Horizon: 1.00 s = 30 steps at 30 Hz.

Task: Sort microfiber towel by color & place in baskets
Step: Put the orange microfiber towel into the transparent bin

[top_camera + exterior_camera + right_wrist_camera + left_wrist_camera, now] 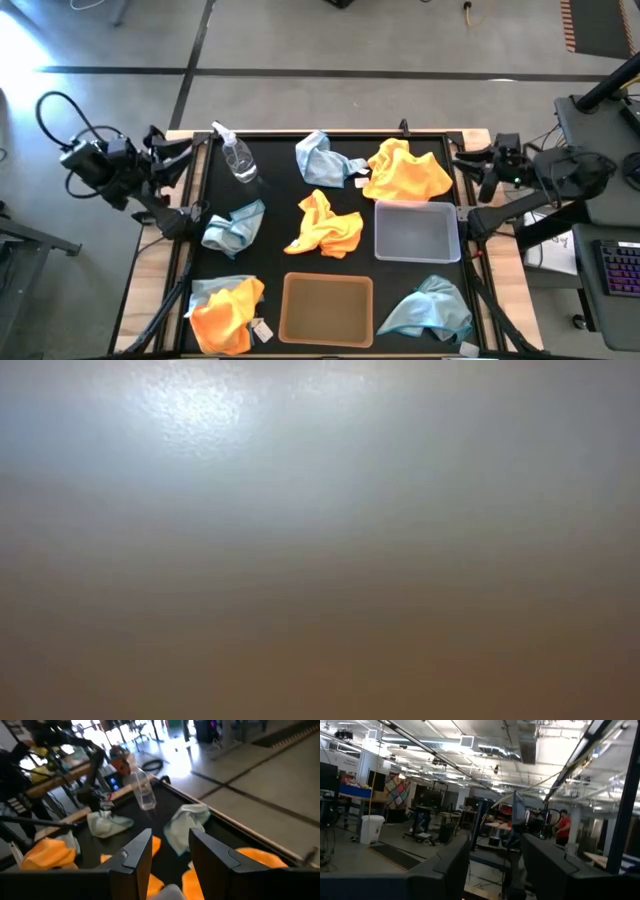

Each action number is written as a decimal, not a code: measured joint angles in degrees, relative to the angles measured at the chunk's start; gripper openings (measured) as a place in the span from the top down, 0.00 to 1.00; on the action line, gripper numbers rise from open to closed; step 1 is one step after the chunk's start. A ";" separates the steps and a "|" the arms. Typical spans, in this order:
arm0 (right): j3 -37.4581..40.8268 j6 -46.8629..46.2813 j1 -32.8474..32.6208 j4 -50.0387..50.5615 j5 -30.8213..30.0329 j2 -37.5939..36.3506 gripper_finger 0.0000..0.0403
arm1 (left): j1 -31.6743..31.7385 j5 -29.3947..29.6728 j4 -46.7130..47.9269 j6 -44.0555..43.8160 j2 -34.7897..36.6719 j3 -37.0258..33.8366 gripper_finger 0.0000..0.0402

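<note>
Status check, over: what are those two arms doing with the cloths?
Left gripper, right gripper: open, empty, moving above table edges. Towels unsorted; both baskets empty. Spray bottle among cloths.

Orange and pale blue towels (410, 170), grey basket (417, 232), tan basket (328, 308).

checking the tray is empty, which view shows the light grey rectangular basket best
The high view: the whole light grey rectangular basket shows from above, with nothing in it. The low view is a blank blur, the left wrist view faces the room, and the right wrist view misses it.

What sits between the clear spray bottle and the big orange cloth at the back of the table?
In the high view, a pale blue cloth lies between the spray bottle and the orange cloth.
</note>
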<state>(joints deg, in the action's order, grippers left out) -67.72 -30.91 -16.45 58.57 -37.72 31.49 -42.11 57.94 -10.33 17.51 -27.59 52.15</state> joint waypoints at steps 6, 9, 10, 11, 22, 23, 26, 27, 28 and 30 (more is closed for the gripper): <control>-8.51 -3.75 0.00 10.37 -0.14 4.98 0.69 | 0.00 3.82 11.36 -2.15 -7.27 10.34 0.59; -10.95 -6.28 0.00 15.57 -2.63 7.29 0.69 | 0.00 12.35 21.05 -9.63 -9.15 13.57 0.59; -11.45 -7.13 0.00 17.24 -3.23 7.92 0.69 | 0.00 14.31 25.01 -13.29 -9.47 14.35 0.59; -11.82 -7.85 0.00 18.74 -3.90 8.51 0.69 | 0.00 15.26 28.77 -17.12 -9.69 14.93 0.59; -12.17 -16.13 -0.01 23.79 -6.80 13.25 0.69 | 2.23 24.51 38.32 -34.63 -15.26 12.43 0.59; -12.20 -16.53 0.00 23.79 -7.22 13.76 0.69 | 2.72 24.07 38.32 -35.06 -15.89 12.36 0.59; -12.20 -17.95 0.03 23.89 -7.37 15.19 0.69 | 4.22 23.33 38.27 -36.42 -17.76 12.34 0.59; -12.20 -18.67 0.35 24.03 -7.37 15.65 0.69 | 4.85 22.25 38.10 -36.75 -18.41 12.34 0.59; -12.19 -19.13 0.82 24.10 -7.36 16.06 0.69 | 5.59 20.57 37.79 -37.05 -19.05 12.34 0.59; -12.16 -19.45 2.02 24.25 -7.38 17.04 0.69 | 7.37 16.46 37.30 -37.27 -20.54 12.43 0.59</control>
<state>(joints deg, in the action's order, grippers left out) -79.88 -50.36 -14.43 82.82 -45.09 48.53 -34.74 74.40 26.96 -19.76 -48.13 64.59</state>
